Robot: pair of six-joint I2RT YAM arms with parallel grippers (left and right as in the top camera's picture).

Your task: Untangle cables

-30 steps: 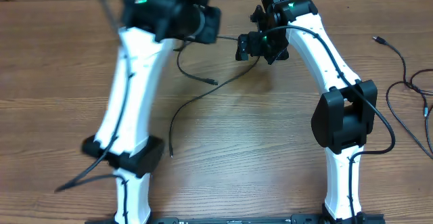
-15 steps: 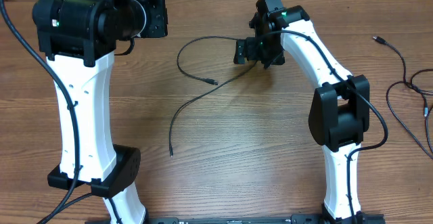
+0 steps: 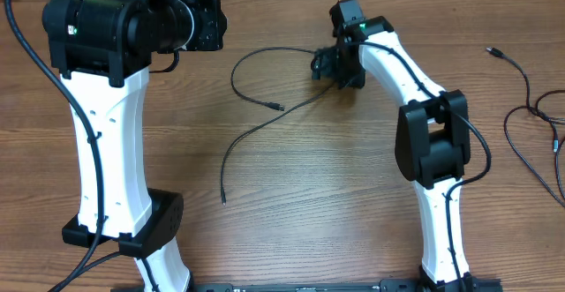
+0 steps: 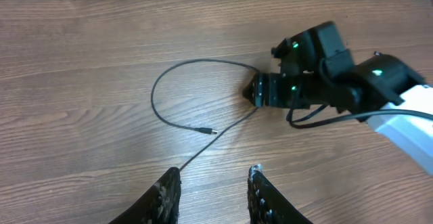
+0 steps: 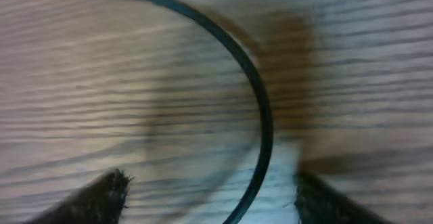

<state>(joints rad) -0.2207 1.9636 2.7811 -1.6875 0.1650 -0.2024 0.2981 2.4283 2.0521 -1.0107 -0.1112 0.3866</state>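
One cable (image 5: 260, 116) inside right gripper (image 5: 210, 187) (jaws apart) | left gripper (image 4: 213, 173) parted, raised

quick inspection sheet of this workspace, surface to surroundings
surface: brown wooden table, woodgrain top, no spills seen
job's things: thin black cable mid-table, curled in an open loop with a small plug end lying flat; more thin black cables at the table's right edge, apart from both arms
clutter: nothing seen
grippers: left gripper open, raised over the table, nothing between its fingers; right gripper open and low at the table, the thin black cable running between its fingers, no contact seen
cables: thick black wire runs along the left arm, a similar one along the right arm; neither meets the thin cables
surroundings: nothing seen
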